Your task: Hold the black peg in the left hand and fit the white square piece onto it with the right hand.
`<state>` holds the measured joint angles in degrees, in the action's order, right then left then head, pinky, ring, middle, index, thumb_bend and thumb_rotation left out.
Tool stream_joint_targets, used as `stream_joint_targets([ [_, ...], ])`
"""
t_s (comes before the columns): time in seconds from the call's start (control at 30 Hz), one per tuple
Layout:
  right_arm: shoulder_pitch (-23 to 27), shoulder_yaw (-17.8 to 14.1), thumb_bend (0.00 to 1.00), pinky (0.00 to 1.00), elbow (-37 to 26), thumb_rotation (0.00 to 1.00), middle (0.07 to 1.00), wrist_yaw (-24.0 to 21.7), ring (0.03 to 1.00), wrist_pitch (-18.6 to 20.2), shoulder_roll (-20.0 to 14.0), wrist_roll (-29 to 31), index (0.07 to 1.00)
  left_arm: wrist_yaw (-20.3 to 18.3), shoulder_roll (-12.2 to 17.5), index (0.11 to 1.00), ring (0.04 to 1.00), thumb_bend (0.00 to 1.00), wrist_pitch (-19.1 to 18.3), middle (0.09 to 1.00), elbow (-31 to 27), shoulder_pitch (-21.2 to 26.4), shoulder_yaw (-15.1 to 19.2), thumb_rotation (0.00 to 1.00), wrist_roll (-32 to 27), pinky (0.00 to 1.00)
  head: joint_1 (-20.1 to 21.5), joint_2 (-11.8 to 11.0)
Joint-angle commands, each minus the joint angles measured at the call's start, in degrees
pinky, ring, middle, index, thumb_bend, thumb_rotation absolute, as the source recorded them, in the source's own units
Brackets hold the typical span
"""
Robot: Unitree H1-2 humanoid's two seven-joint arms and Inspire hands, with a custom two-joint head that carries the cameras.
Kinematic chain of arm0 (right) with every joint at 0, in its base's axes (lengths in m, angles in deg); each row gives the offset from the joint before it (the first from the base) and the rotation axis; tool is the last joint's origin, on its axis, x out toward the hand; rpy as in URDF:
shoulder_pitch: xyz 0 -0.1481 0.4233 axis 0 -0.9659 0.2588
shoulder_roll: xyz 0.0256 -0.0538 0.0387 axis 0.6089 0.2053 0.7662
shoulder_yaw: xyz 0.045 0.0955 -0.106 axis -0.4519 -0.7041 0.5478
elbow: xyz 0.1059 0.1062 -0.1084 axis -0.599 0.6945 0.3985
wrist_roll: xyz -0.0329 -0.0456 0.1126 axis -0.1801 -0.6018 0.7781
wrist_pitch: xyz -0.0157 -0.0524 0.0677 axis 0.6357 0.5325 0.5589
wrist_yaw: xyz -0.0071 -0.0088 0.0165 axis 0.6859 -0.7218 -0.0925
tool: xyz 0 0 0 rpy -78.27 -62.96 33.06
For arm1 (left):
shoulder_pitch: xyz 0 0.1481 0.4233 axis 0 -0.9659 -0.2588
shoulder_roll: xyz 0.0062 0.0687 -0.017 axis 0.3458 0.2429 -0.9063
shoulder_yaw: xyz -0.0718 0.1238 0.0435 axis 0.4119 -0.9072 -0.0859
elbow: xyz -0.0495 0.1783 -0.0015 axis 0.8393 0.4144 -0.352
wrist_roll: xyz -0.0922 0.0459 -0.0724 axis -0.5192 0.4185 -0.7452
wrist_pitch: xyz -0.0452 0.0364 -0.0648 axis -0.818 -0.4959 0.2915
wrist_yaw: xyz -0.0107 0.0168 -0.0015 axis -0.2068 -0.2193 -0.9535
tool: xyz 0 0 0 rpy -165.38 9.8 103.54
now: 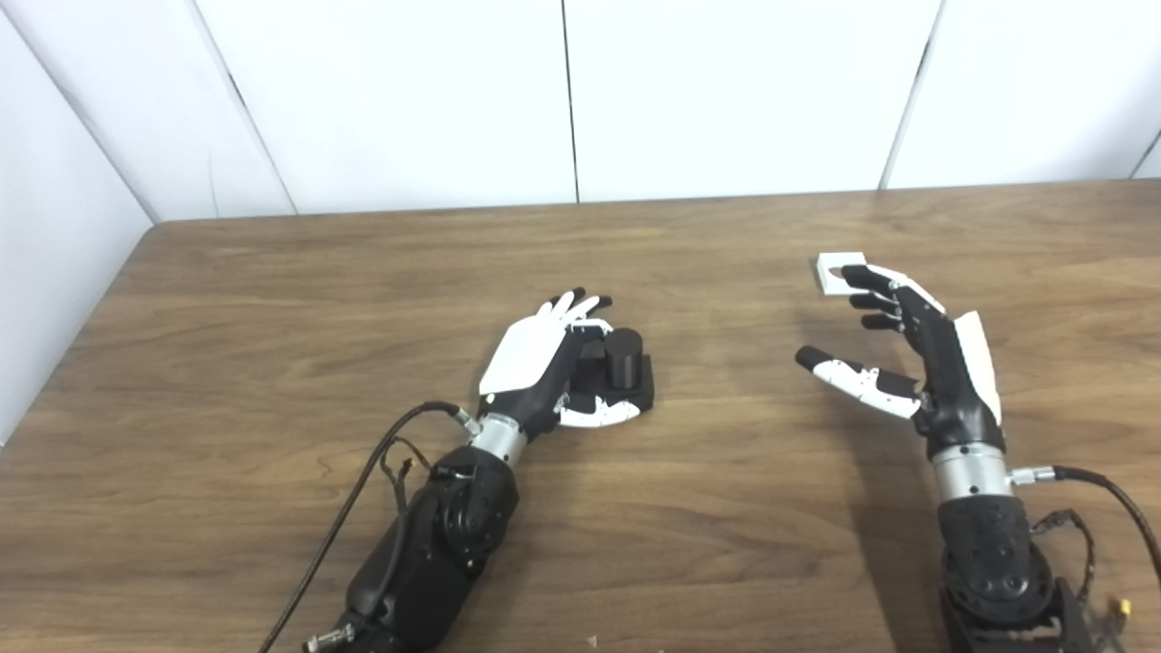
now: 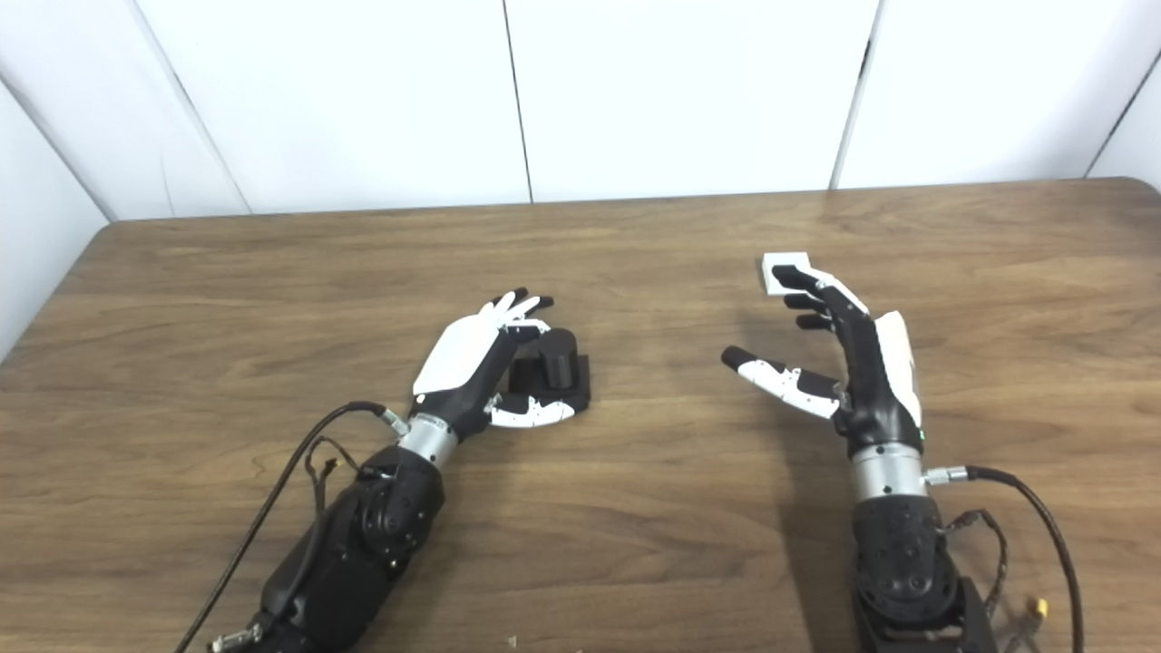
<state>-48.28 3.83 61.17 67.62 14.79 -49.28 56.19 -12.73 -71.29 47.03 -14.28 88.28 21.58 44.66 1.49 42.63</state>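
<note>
Left hand [image 1: 535,363] cups the black peg [image 1: 623,355], fingers behind it and thumb in front, though a firm grip can't be told. Right hand [image 1: 916,358] hangs spread and empty, fingertips overlapping the white square piece [image 1: 833,269] lying on the tabletop [image 1: 272,363].

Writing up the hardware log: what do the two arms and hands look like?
Both match: left hand and right hand have black fingers with white segments, a white back-of-hand shell, a silver metal wrist ring, then a black forearm. A black cable plugs in at each wrist, and thin loose wires run along each forearm. A small yellow connector shows near the right arm's base.
</note>
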Motion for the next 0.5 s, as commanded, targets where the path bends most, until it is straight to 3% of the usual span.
stream_joint_targets([
  [0.0,2.7,-0.5,0.72,0.71,-2.6,0.29,0.783,-0.5,0.751,-0.3,-1.2,0.0,0.755,0.5,0.9,0.562,1.000,0.89,-0.6,0.932,4.5,-2.8,-0.4,0.32,1.0,1.00,0.2,0.3],
  [0.17,6.5,-0.5,0.75,0.69,-3.0,0.30,0.796,-5.0,0.759,1.1,-7.3,-1.3,0.757,0.7,0.9,0.561,1.000,0.90,-0.6,0.931,5.2,-2.5,-0.4,0.33,1.0,1.00,-0.5,0.7],
  [0.27,9.6,-0.1,0.74,0.70,-2.4,0.27,0.807,-8.9,0.782,0.4,-13.2,-1.8,0.748,0.2,0.8,0.563,1.000,0.89,-0.8,0.932,4.9,-2.5,-0.4,0.33,0.8,1.00,-0.4,0.7],
  [0.4,15.5,1.5,0.75,0.78,-0.7,0.32,0.873,-16.0,0.878,1.8,-23.3,-5.4,0.779,0.8,0.5,0.564,1.000,0.90,-0.4,0.933,5.6,-2.6,-0.5,0.32,0.7,1.00,-0.1,0.8],
  [0.47,19.1,2.7,0.80,0.68,0.9,0.32,0.884,-19.4,0.857,1.8,-27.9,-7.1,0.778,0.6,0.4,0.565,1.000,0.90,-0.4,0.935,5.6,-2.7,-0.5,0.33,0.5,1.00,0.0,0.6],
])
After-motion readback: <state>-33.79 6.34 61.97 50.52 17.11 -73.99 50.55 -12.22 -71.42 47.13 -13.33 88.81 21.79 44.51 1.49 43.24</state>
